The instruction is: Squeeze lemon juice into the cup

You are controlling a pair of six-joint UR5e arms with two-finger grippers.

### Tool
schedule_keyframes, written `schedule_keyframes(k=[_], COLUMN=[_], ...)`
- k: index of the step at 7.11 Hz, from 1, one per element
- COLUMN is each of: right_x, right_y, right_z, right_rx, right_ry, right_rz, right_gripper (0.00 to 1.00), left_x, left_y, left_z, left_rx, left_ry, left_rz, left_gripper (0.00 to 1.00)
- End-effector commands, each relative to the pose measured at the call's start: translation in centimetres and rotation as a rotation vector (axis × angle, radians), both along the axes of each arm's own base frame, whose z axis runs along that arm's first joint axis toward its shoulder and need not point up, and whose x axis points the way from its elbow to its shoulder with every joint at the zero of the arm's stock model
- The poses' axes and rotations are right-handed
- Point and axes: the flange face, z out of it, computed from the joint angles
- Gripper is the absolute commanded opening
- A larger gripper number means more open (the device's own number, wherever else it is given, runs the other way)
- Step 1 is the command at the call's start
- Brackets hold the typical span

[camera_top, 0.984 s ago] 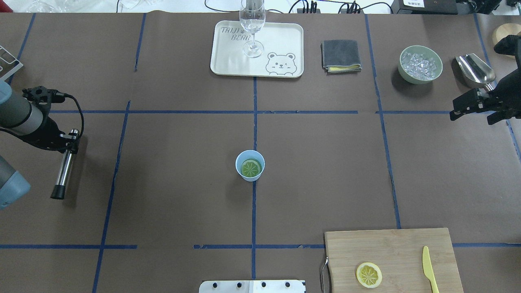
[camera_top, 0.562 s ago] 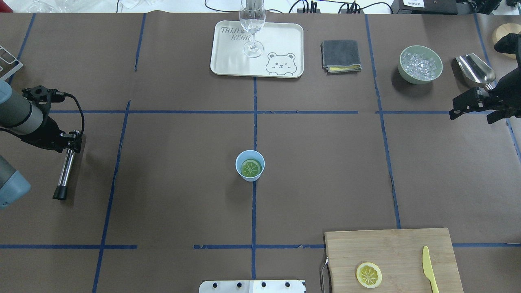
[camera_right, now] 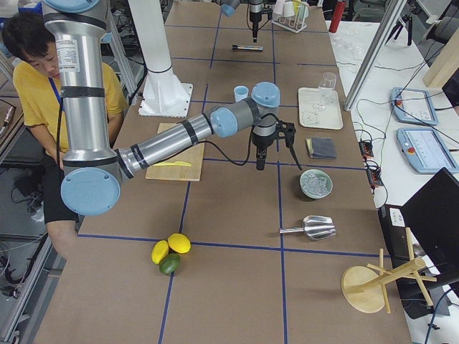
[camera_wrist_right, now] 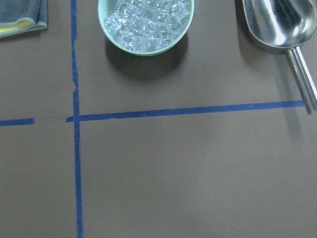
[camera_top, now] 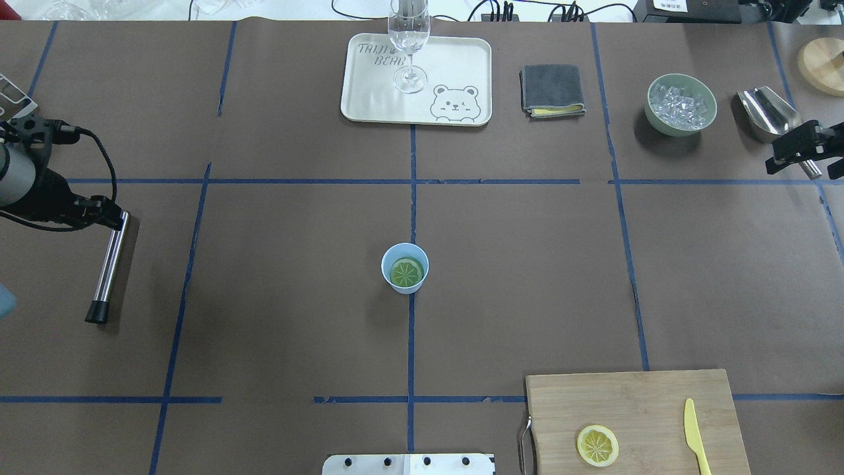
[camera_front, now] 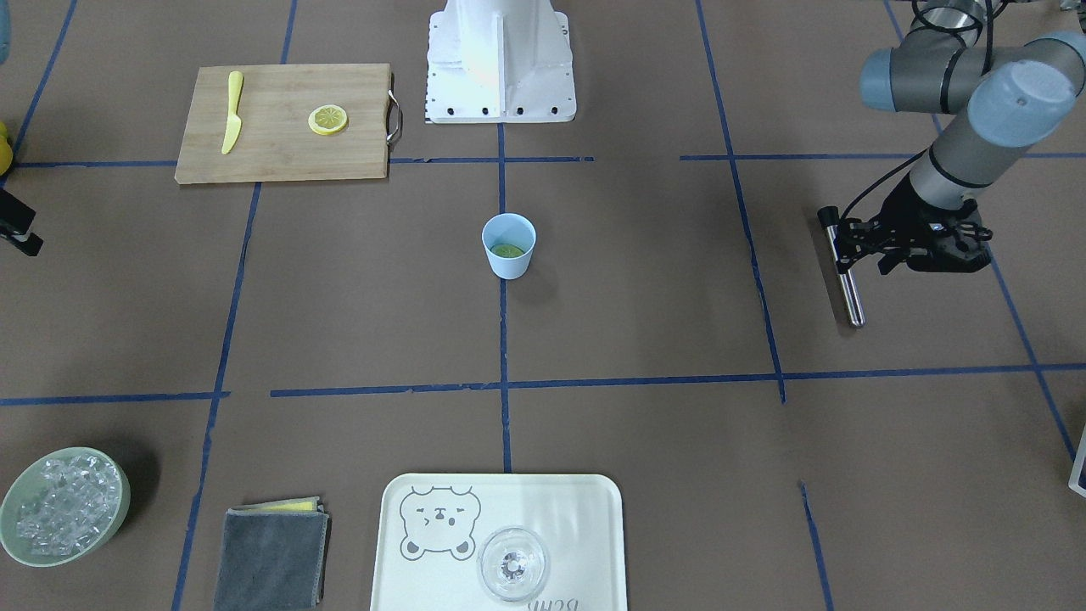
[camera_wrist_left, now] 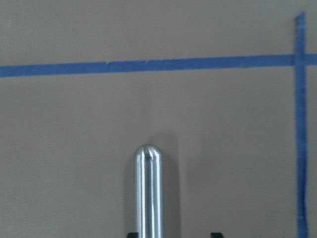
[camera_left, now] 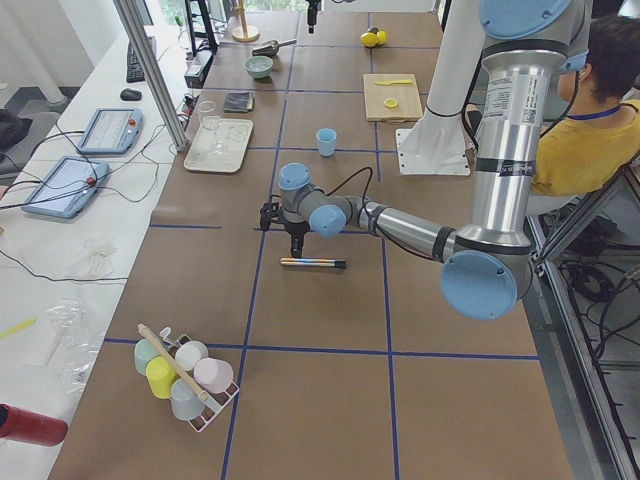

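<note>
- The lemon (camera_top: 597,445) lies flat, cut face up, on the wooden cutting board (camera_top: 633,402) at the lower right of the overhead frame. It is well apart from the cup (camera_front: 509,266), which stands upright at centre frame.
- The left gripper (camera_front: 844,246) hangs over the upper end of a metal rod (camera_top: 109,264) at the far left. In the wrist view its jaws look spread, with the rod lying loose between them.
- The right gripper (camera_top: 791,148) sits at the right edge beside the steel scoop (camera_top: 768,112). Its jaws stand fully open.
- Main risk, to my eye: the lemon is a thin, hard-looking plastic disc lying flush on smooth wood. Jaws coming straight down could skid it away or push it toward the yellow knife (camera_top: 692,435) rather than catch its rind.
- The cup is light, tapered plastic with a narrow foot, so a nudge at its rim would likely tip it.
- A greenish slice (camera_top: 407,272) already rests inside the cup. I can't say whether that colour is real or a tint from the blue walls.
- The rod is polished and round, with a dark cap on one end. It would probably roll across the paper-covered table (camera_top: 264,297) if the left jaws clip it while lifting off.
</note>
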Motion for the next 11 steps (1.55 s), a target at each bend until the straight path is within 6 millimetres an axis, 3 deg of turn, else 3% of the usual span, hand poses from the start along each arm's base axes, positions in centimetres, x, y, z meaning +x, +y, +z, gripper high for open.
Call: schedule_keyframes(k=[1, 3, 4, 5, 6, 7, 8, 10, 11], right_x=[6.0, 10.6, 11.8, 13.3, 14.4, 14.4, 14.3, 13.9, 13.7], right_y=[-1.9, -2.4, -2.2, -2.0, -2.0, -1.2, -0.8, -0.8, -0.7], right_z=[5.3, 10.3, 11.6, 14.2, 15.5, 16.5, 17.9, 17.9, 18.4], right_rx=[0.022, 0.024, 0.035, 0.045, 0.063, 0.047, 0.011, 0.011, 0.004], right_ry=[0.028, 0.043, 0.036, 0.004, 0.007, -0.001, -0.005, -0.046, -0.045], right_rz=[-0.016, -0.093, -0.134, -0.173, -0.195, -0.195, -0.19, -0.189, -0.194], right_gripper=[1.0, 1.0, 1.0, 1.0, 1.0, 1.0, 1.0, 1.0, 1.0], left_x=[-12.1, -22.0, -25.0, -27.7, -30.5, -31.8, -31.7, -31.8, -29.7], left_y=[1.2, 2.9, 2.9, 2.8, 1.3, -0.4, -0.8, -0.6, -1.0], left_z=[1.9, 7.8, 9.6, 9.9, 8.8, 6.0, 5.3, 9.2, 13.4], left_rx=[0.172, 0.23, 0.246, 0.2, 0.147, 0.124, 0.126, 0.059, -0.011], left_ry=[-0.044, -0.039, -0.059, -0.073, -0.077, -0.072, -0.071, -0.076, -0.064], left_rz=[0.037, 0.083, 0.075, 0.04, -0.014, -0.041, -0.049, -0.041, 0.006], left_gripper=[1.0, 1.0, 1.0, 1.0, 1.0, 1.0, 1.0, 1.0, 1.0])
